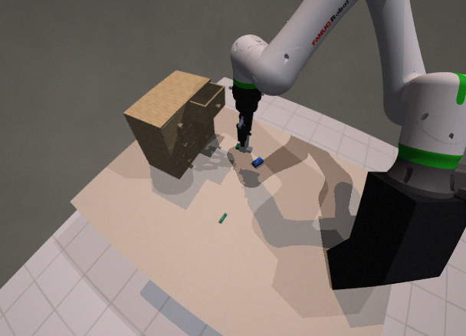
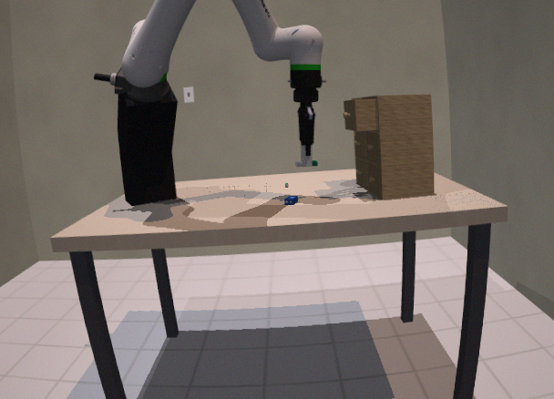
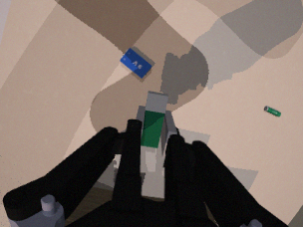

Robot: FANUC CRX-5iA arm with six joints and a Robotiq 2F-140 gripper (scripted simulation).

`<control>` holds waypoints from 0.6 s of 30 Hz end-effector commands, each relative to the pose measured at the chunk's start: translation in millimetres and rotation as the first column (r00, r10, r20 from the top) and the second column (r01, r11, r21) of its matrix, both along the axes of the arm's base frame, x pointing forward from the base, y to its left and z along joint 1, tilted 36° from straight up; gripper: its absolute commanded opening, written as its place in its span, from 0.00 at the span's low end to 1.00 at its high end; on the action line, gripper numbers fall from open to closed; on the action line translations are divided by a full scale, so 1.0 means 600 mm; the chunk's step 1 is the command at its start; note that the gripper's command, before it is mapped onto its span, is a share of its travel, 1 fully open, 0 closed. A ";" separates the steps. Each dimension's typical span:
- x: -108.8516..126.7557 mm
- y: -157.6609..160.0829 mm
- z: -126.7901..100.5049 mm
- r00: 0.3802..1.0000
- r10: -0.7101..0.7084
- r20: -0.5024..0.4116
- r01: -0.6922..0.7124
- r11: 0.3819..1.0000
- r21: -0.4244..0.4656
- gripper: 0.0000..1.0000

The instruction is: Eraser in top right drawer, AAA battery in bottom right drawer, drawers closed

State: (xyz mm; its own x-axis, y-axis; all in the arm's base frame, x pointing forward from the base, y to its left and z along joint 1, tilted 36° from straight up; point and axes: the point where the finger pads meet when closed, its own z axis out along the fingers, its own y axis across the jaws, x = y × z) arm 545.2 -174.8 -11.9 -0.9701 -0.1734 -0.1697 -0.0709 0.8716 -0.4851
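Observation:
My gripper (image 1: 245, 149) (image 2: 307, 162) (image 3: 152, 118) points down, shut on the eraser (image 1: 237, 146) (image 2: 314, 163) (image 3: 152, 130), which has a green part and a pale grey end. It holds it above the table, in front of the chest and lower than the open drawer. The small chest (image 1: 165, 97) (image 2: 405, 148) stands upright. Its top-row right drawer (image 1: 219, 100) (image 2: 365, 115) is pulled partly out and level; the other drawers look pushed in. The AAA battery (image 1: 222, 218) (image 2: 286, 185) (image 3: 272, 112), a thin green cylinder, lies on the table. The open drawer's floor is hidden.
A blue 9V battery (image 1: 257, 162) (image 2: 291, 199) (image 3: 136, 63) lies on the table (image 1: 161, 232) (image 2: 319, 225) near the gripper, on the side away from the chest. The black robot base (image 1: 383, 232) (image 2: 148, 152) stands at the table's opposite end from the chest.

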 end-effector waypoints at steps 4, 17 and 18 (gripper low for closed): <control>-0.006 0.012 0.019 0.994 -0.057 0.092 0.063 0.996 -0.059 0.11; -0.023 0.044 0.068 0.994 -0.057 0.092 0.063 0.996 -0.059 0.11; -0.025 0.048 0.074 0.994 -0.057 0.092 0.063 0.996 -0.059 0.11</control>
State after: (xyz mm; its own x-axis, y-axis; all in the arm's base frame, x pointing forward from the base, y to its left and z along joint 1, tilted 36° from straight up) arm 533.6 -152.6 22.1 -0.9602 -0.1285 -0.2479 0.0268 0.8413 -0.5399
